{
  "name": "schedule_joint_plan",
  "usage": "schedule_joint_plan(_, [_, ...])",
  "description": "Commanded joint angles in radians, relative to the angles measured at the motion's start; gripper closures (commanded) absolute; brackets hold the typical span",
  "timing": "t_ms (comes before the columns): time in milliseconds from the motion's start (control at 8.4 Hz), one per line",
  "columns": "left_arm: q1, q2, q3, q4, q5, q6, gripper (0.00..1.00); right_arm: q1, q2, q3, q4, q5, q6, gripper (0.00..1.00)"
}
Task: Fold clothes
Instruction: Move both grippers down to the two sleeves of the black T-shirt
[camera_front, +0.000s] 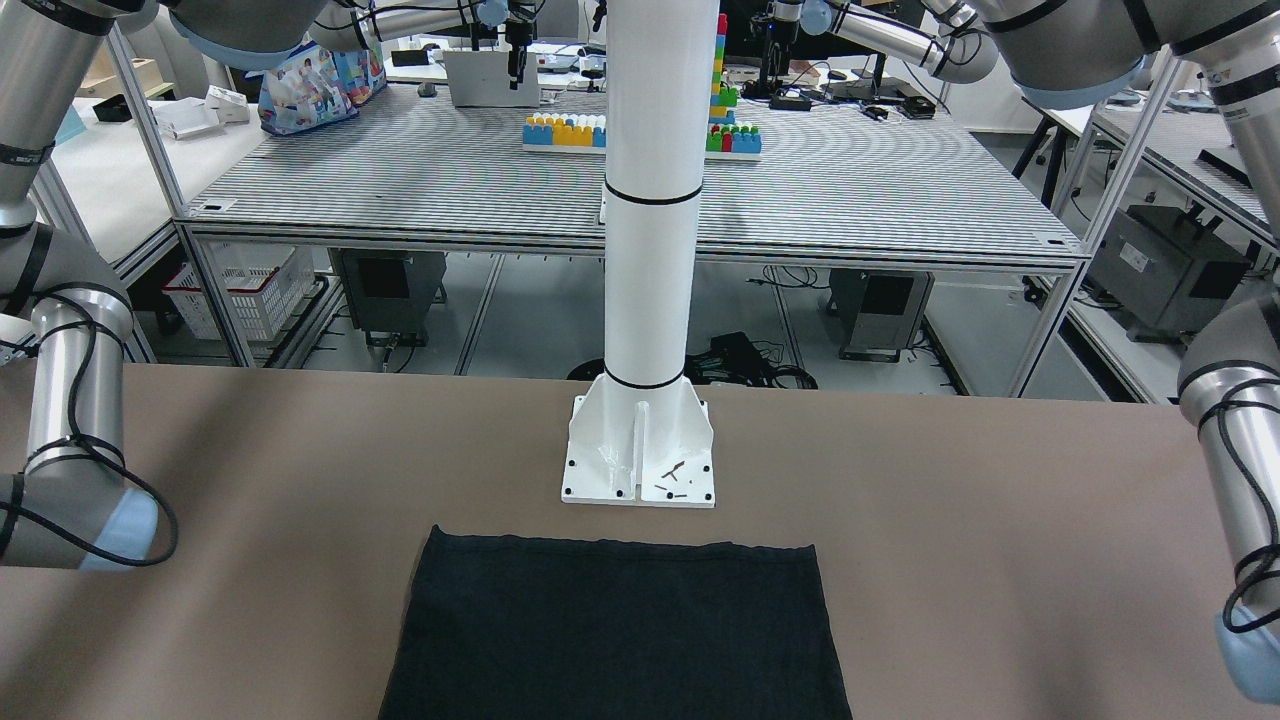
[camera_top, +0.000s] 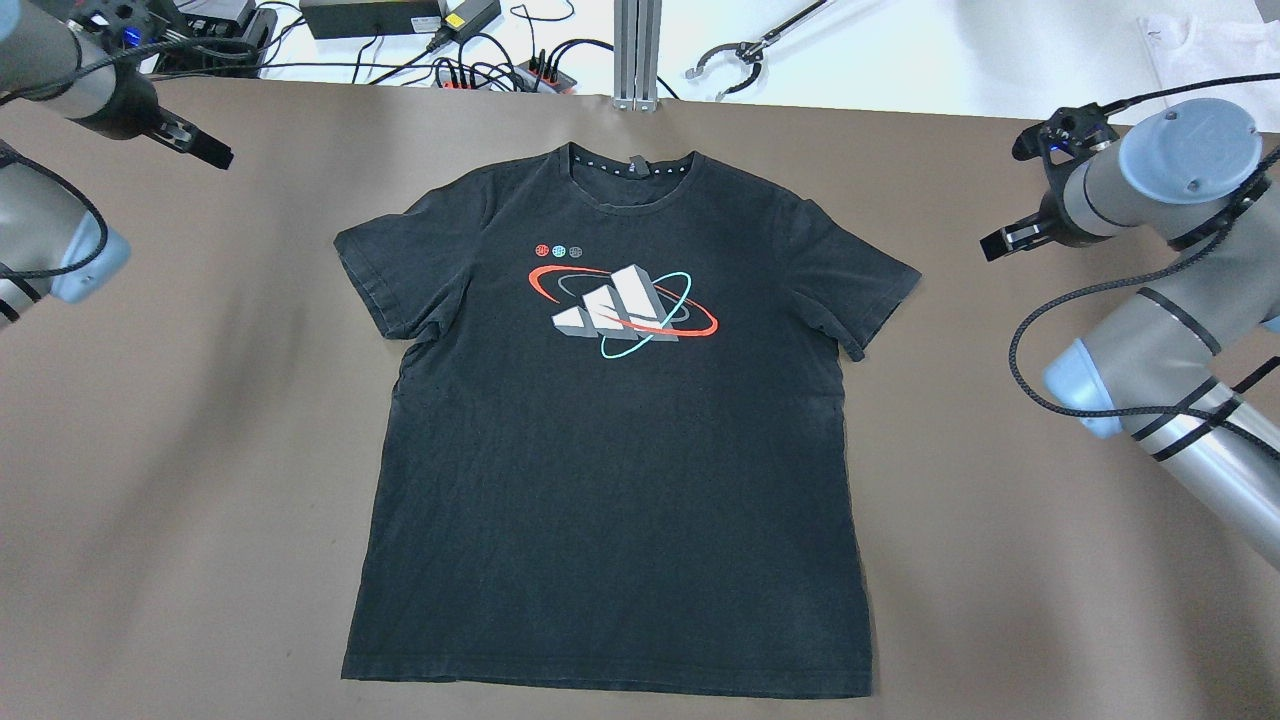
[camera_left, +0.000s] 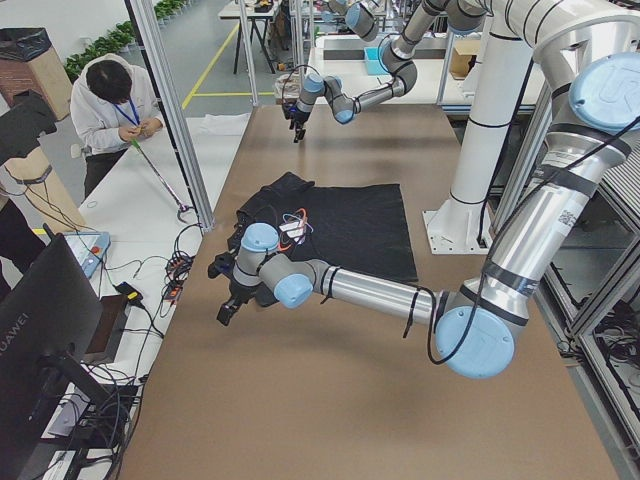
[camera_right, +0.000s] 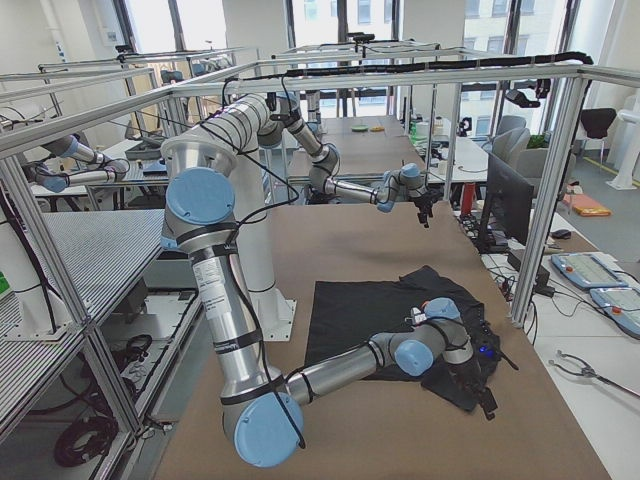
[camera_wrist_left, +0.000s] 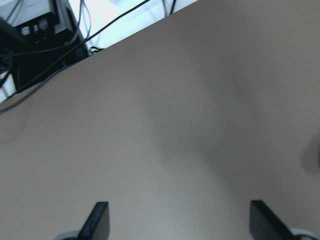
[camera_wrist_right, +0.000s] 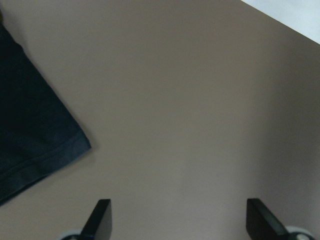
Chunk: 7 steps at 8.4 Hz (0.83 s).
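Observation:
The clothes are one black T-shirt (camera_top: 610, 440) with a red, white and teal print on the chest. It lies flat and spread out on the brown table, collar at the far edge. Its hem end shows in the front-facing view (camera_front: 615, 630). My left gripper (camera_top: 205, 150) hovers over bare table beyond the shirt's left sleeve; the left wrist view (camera_wrist_left: 180, 222) shows it open and empty. My right gripper (camera_top: 1008, 240) hovers off the right sleeve; it shows open and empty in the right wrist view (camera_wrist_right: 179, 220), with the sleeve's hem (camera_wrist_right: 35, 145) at its left.
The white pillar's base plate (camera_front: 640, 460) stands just behind the shirt's hem. Cables and a power strip (camera_top: 500, 70) and a grabber tool (camera_top: 740, 50) lie beyond the table's far edge. A person (camera_left: 115, 110) stands at a side bench.

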Motion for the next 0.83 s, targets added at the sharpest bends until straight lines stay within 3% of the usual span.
schedule_joint_plan(0, [0.113,-0.057,0.039,-0.072,-0.005,-0.184,0.00,-0.066,0.026,-0.003,0.032,0.005,0.088,0.05])
schedule_joint_plan(238, [0.153,-0.076,0.048,-0.080,-0.010,-0.251,0.00,-0.082,0.026,-0.005,0.053,0.005,0.098,0.05])
schedule_joint_plan(357, [0.167,-0.100,0.091,-0.092,-0.011,-0.271,0.00,-0.082,0.024,-0.005,0.053,0.005,0.096,0.05])
schedule_joint_plan(595, [0.174,-0.135,0.248,-0.237,-0.011,-0.295,0.00,-0.087,0.024,-0.005,0.053,0.005,0.096,0.05])
schedule_joint_plan(714, [0.176,-0.135,0.272,-0.267,-0.011,-0.295,0.00,-0.088,0.024,-0.005,0.055,0.005,0.096,0.05])
